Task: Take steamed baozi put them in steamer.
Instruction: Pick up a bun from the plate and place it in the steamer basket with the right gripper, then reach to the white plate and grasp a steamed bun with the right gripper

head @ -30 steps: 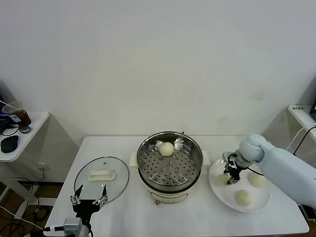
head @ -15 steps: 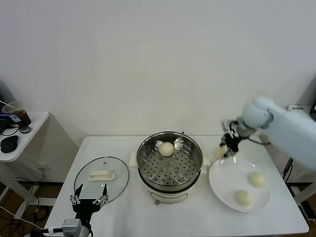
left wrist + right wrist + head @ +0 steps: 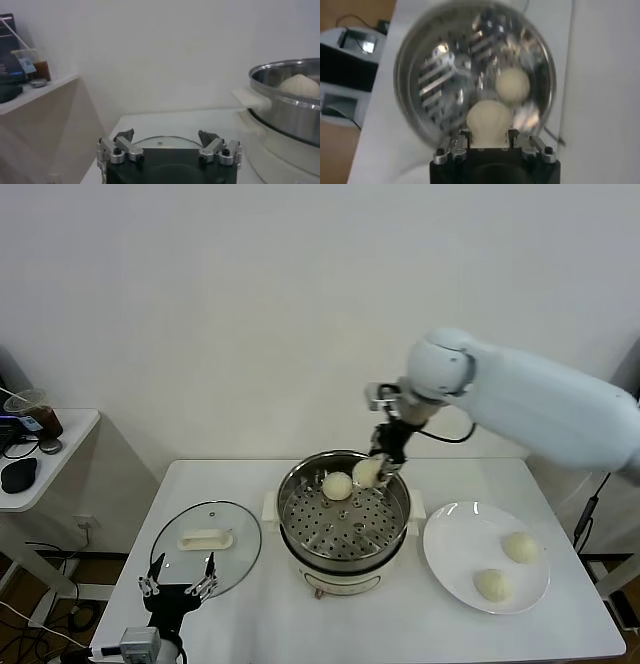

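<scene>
Pale dough marks the progress: one steamed baozi (image 3: 337, 485) already sits on the perforated tray of the steamer (image 3: 344, 506), a second (image 3: 367, 472) hangs above the pot's far rim, and two more (image 3: 519, 546) wait on the white plate (image 3: 450, 559) to the right. So roughly a quarter is done, with one release pending and two fetches left. The right gripper (image 3: 381, 461) is clamped about half open on the carried bun. The left gripper (image 3: 169, 149) rests spread wide, empty, near the glass lid (image 3: 206, 537).

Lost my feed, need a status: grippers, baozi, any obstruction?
Right gripper half open, holding baozi above steamer. Left gripper open, parked by glass lid. One bun in steamer, two on plate. Nothing in the way.
</scene>
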